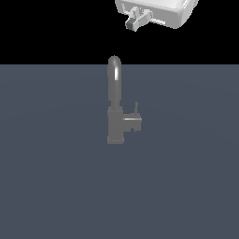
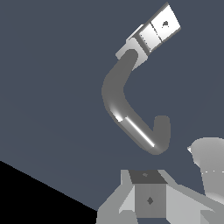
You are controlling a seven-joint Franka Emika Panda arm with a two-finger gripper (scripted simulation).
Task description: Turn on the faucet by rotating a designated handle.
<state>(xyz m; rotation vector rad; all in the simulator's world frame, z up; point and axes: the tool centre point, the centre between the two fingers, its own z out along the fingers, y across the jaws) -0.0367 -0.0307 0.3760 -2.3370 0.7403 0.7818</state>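
Observation:
The dull-grey faucet (image 1: 115, 122) stands upright on the dark blue-grey floor (image 1: 56, 177), its tall arched spout (image 1: 114, 74) rising from a blocky body. The handle (image 1: 133, 123) juts from the body toward the exterior view's right, with a thin lever rod (image 1: 136, 108) pointing up at its end. My gripper (image 1: 133, 23) hangs well above the faucet, apart from it, and looks shut with nothing held. From the wrist camera I see the curved spout (image 2: 124, 109) from above, the bright handle (image 2: 159, 27) beyond it, and my gripper (image 2: 148, 194) as one joined block.
The floor (image 2: 48, 87) is flat and bare around the faucet. A pale grey rounded shape (image 2: 210, 170) shows at the edge of the wrist view beside the gripper. Black background lies behind the floor's far edge.

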